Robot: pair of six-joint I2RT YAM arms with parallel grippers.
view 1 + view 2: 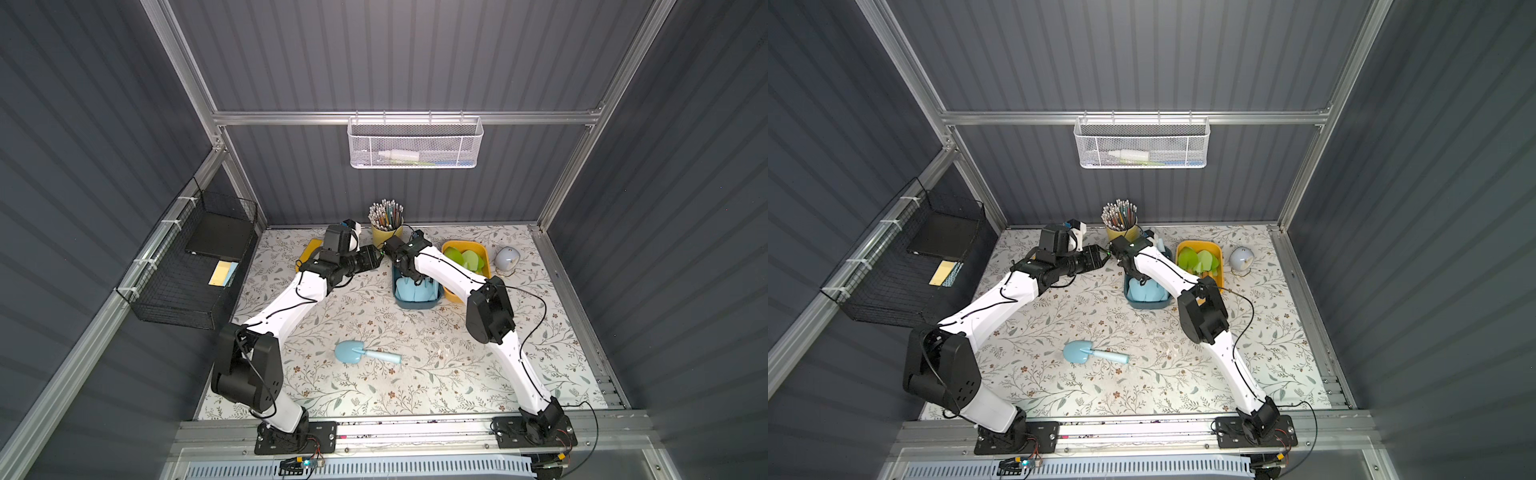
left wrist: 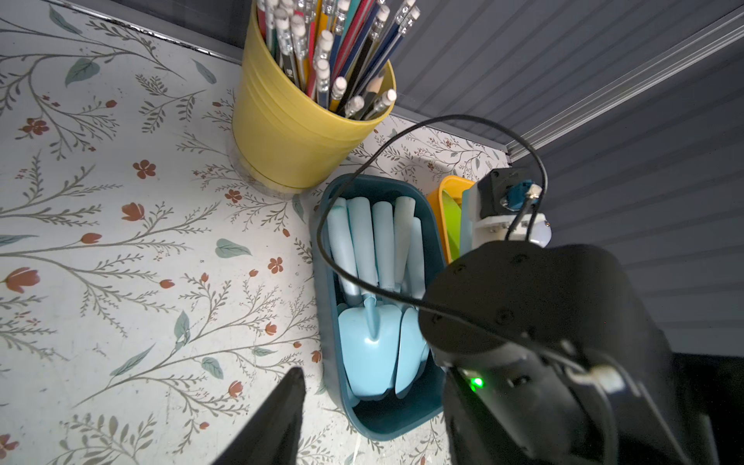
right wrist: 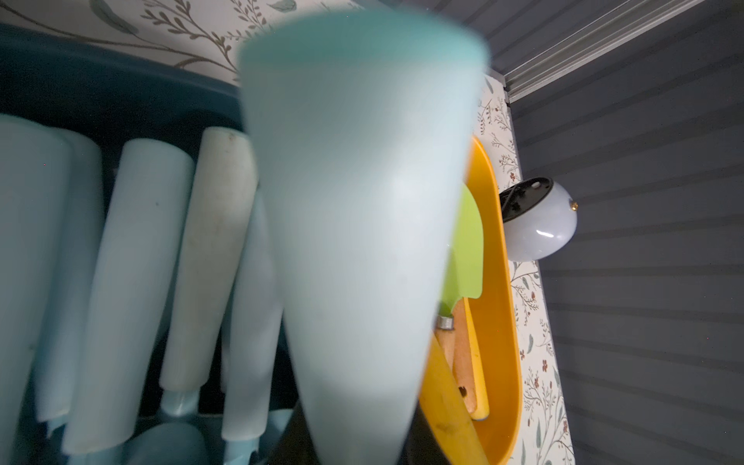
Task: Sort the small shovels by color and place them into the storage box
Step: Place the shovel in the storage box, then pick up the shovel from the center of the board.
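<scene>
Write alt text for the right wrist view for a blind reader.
A pale blue shovel handle, blurred and very close to the lens, fills the middle of the frame. Behind it a dark blue box holds more pale blue shovels; beside that box, a yellow box holds green-bladed shovels with wooden handles, with a round white object beyond it.

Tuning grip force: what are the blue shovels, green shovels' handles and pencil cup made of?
Blue shovels: matte plastic, seemingly; handles paler than blades, moulded. Green shovels' handles: likely wood, brown grain, metal ferrule. Pencil cup: probably plastic, satin yellow, ribbed wall.
</scene>
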